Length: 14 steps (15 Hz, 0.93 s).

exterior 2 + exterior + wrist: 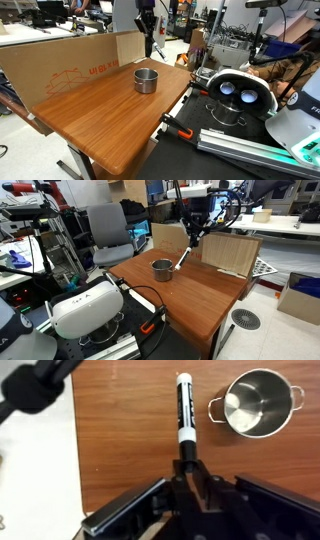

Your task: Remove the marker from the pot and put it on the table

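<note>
My gripper is shut on the dark end of the marker, a slim black and white pen that points away from me over the reddish-brown table. The silvery pot stands upright to the right of the marker and apart from it; its inside looks empty. In an exterior view the gripper hangs above the table and holds the marker slanting down beside the pot. The pot and gripper also show in the other exterior view.
A large cardboard box lines one side of the table. A wooden panel stands at the far end. A white headset-like device sits on the robot base near the table edge. An office chair stands behind.
</note>
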### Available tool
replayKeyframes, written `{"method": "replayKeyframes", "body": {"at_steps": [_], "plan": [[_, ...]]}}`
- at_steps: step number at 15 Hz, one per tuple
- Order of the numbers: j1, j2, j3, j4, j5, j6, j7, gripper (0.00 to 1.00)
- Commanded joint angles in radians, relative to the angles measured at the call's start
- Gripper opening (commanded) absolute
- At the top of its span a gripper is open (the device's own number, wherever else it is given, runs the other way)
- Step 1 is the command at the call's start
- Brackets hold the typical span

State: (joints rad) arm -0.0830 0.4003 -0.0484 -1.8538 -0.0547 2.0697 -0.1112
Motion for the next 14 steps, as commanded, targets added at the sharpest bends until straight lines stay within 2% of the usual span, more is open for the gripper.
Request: {"method": "replayKeyframes", "body": {"at_steps": [1,14], "plan": [[-0.002,0.066,-0.007,0.066,-0.011,-0.031,0.004,0.04],[0.004,0.249,-0.034,0.172,-0.048,-0.043,0.042,0.04]]}}
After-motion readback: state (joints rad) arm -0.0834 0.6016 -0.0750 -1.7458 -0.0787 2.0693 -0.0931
